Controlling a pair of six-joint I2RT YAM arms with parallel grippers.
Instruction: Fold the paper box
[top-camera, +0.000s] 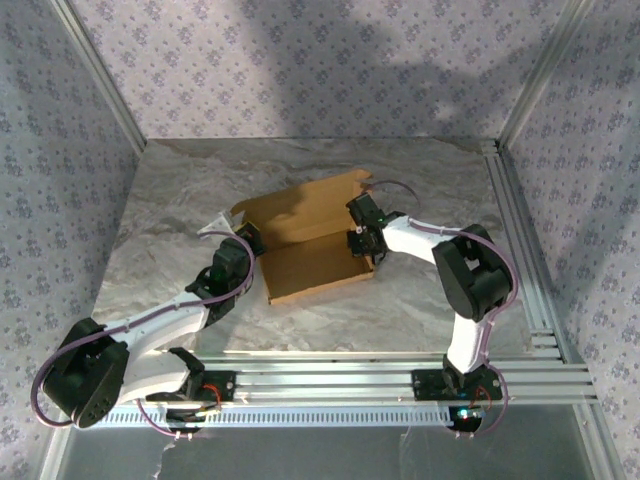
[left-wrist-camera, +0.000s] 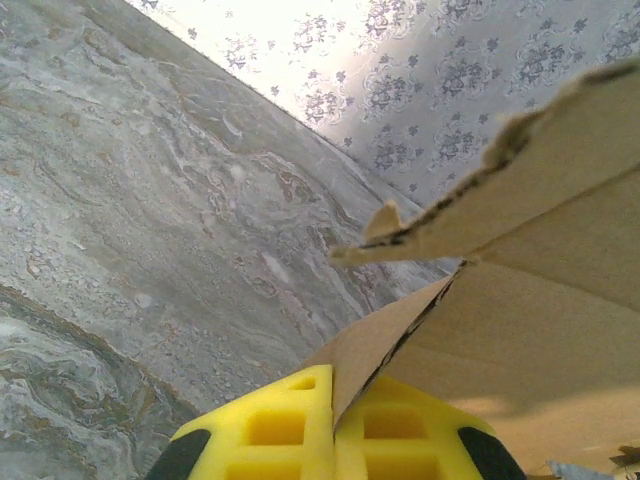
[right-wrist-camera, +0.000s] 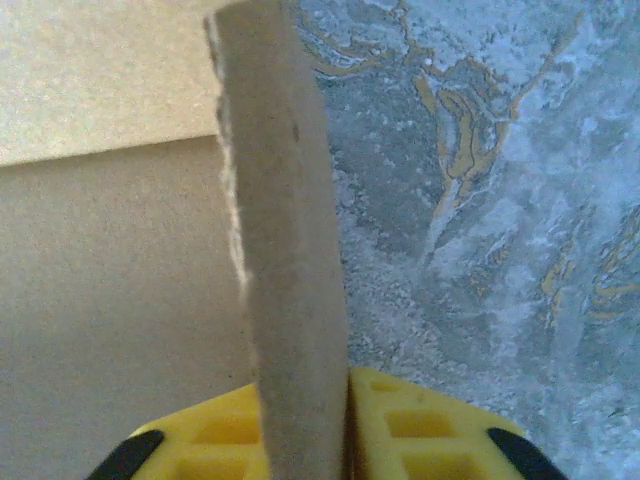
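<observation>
As I look down from the overhead camera, the grey marbled desk (top-camera: 430, 300) takes up the middle of the frame, with patterned wallpaper (top-camera: 300, 60) behind it and at both sides. The paper box (top-camera: 305, 240) sits at the centre of the desk, brown cardboard, partly folded. One panel stands up toward the top of the frame and a flat panel lies in front of it.

The left arm (top-camera: 150, 330) comes in from the lower left and the right arm (top-camera: 470, 280) from the lower right. My left end effector (top-camera: 248, 240) is at the box's left edge. Its wrist view shows it clenched on a thin cardboard flap that runs up between the left yellow pads (left-wrist-camera: 270, 425). My right end effector (top-camera: 365, 235) is at the box's right edge, grasping an upright cardboard wall. In its wrist view the right yellow pads (right-wrist-camera: 430, 430) press on that wall from either side at the bottom of the frame.
</observation>
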